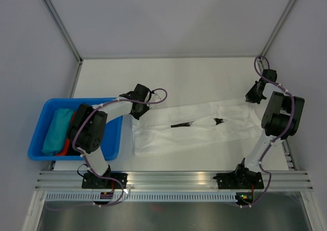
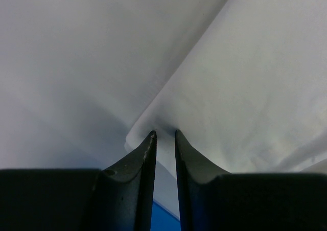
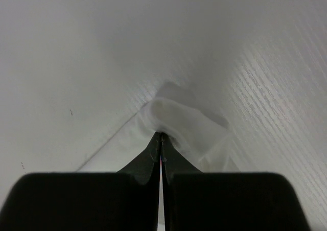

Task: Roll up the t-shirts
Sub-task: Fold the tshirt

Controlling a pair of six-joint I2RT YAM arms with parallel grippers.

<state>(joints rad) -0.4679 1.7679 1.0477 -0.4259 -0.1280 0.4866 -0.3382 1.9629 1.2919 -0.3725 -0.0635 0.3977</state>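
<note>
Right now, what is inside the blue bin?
A teal cloth roll lies in the blue bin, with red cloth showing beside it. The left arm covers the bin's right part, so anything there is hidden.

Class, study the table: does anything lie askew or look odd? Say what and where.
The white t-shirt lies askew: a long folded strip slanting across the table, its right end farther back. Its right corner is bunched up in the right gripper.

the left tool holds its dark fingers a narrow gap apart, tips at a corner of the white t-shirt; whether they pinch it is unclear. pale table lies left; a blue sliver shows between the fingers.
</note>
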